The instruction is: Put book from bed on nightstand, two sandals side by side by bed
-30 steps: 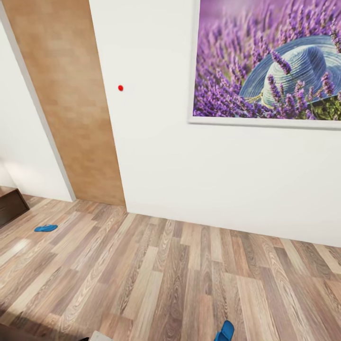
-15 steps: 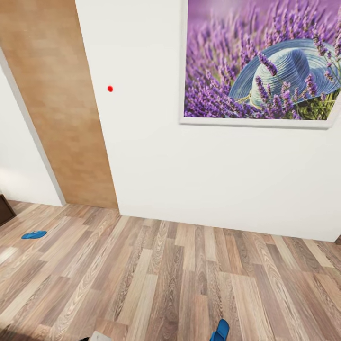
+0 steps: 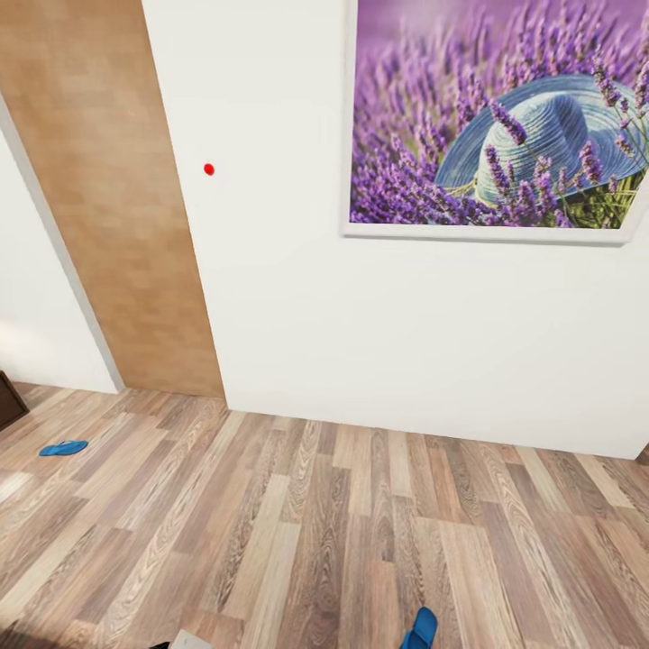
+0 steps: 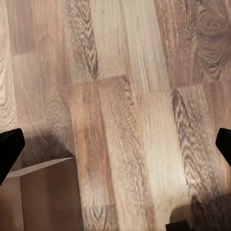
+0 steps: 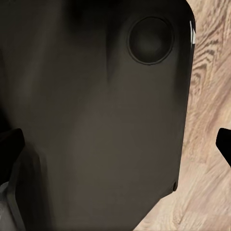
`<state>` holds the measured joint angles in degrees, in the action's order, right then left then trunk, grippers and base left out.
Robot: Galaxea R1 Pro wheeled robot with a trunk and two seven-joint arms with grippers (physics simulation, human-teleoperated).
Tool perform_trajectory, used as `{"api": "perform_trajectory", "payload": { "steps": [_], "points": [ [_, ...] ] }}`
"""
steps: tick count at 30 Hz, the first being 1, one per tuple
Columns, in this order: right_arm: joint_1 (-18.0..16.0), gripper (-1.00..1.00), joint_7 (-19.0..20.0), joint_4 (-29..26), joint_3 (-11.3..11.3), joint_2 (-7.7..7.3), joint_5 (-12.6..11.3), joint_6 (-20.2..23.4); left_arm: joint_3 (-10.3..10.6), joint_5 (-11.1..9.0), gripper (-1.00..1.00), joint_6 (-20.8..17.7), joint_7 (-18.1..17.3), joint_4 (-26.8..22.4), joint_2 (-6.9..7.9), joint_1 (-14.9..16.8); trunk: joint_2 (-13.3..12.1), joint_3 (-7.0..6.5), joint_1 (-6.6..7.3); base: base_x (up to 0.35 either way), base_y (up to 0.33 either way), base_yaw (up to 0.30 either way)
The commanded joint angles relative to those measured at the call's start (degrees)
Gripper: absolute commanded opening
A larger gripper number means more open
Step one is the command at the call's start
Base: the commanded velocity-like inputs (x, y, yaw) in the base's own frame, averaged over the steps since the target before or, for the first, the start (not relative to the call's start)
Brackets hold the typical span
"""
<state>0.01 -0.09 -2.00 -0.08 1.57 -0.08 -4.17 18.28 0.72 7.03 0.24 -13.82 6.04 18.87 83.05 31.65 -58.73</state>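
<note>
We are looking down at a wood floor [image 3: 297,532] from the head view. At the far left edge, a small bit of dark brown furniture [image 3: 9,401] is poking in; we cannot tell what it is. Just beside it, one blue sandal [image 3: 63,447] is lying flat on the floor, near the left wall. Behind it, a tall light brown wood panel [image 3: 117,198] is standing against the white wall [image 3: 361,333]. A little red dot [image 3: 209,169] is sitting on that wall. Further right, a big picture [image 3: 496,117] of purple flowers and a blue straw hat is hanging in a white frame.

Down at the bottom edge, a small pale corner of something [image 3: 189,641] is peeking in. To its right, the other blue sandal [image 3: 421,627] is lying on the floor, partly cut off by the edge. The two sandals are lying well apart from each other.

In the left wrist view, we are seeing the left end effector [image 4: 115,151] pointing at the bare floor. Its two black fingertips [image 4: 9,149] are sitting far apart at the two sides, with nothing between them.

In the right wrist view, the right end effector [image 5: 118,144] is also spread wide, with a black fingertip [image 5: 9,144] at each side. A big dark grey robot part [image 5: 101,110] with a round dent is sitting close in front of it, and some floor is showing beside that.
</note>
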Motion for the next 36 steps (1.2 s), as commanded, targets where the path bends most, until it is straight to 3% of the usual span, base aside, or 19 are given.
{"api": "perform_trajectory", "payload": {
  "steps": [1,36],
  "points": [
    [0.0,1.0,-0.01,-0.02,-0.02,0.01,-0.01,-0.14,0.16,0.08,1.0,0.18,0.03,0.02,0.02,0.03,0.03,0.05,0.0,0.001,0.088,-0.006],
    [0.0,1.0,-0.01,-0.02,0.0,0.09,-0.01,-0.2,0.18,0.08,1.0,0.18,0.03,0.02,0.02,0.03,0.03,0.04,0.0,0.004,0.022,-0.014]
  ]
}}
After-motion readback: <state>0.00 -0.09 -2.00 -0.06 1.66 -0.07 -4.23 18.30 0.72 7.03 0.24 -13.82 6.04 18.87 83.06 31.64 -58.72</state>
